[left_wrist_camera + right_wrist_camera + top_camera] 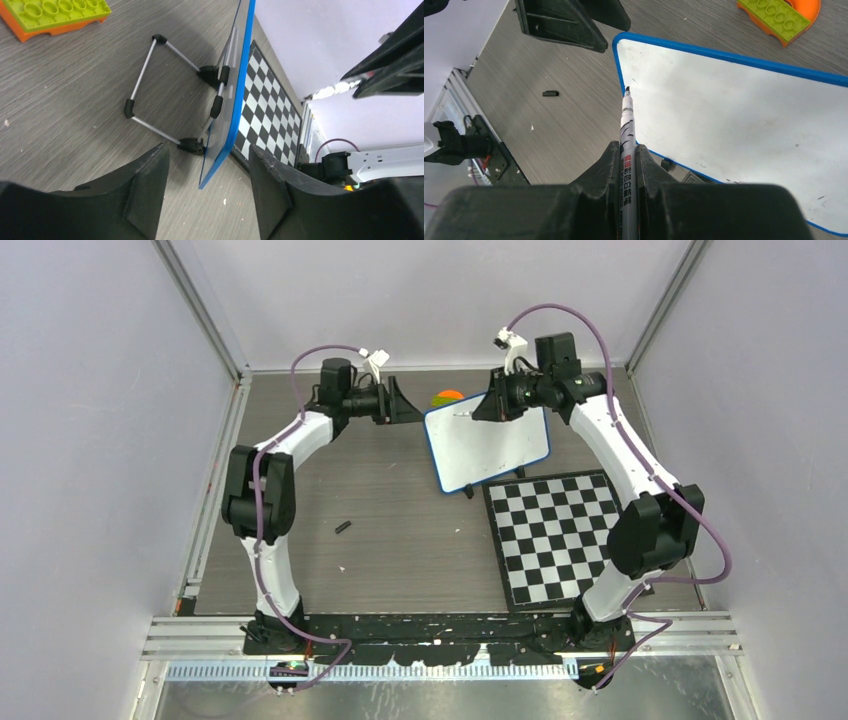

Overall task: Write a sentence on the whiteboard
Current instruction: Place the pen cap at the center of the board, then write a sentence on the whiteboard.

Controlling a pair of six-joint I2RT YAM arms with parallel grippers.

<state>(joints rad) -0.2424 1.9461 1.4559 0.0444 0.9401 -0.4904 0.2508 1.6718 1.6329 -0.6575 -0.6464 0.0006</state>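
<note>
The whiteboard (490, 450) leans tilted on a wire stand (150, 85) at the back middle of the table. Its face (734, 110) is blank except for faint specks; no sentence shows on it. My right gripper (626, 150) is shut on a white marker (628, 120), uncapped, its black tip at the board's upper left corner, close to the blue rim. In the top view the right gripper (490, 405) is over the board's top edge. My left gripper (408, 402) is open and empty just left of the board; its view shows the board edge-on (240, 75) ahead between the fingers.
A black-and-white checkered board (565, 535) lies right of and in front of the whiteboard. A green and orange brick plate (447, 397) lies behind it. A small black marker cap (343, 528) lies on the table mid-left. Grey walls close in on both sides.
</note>
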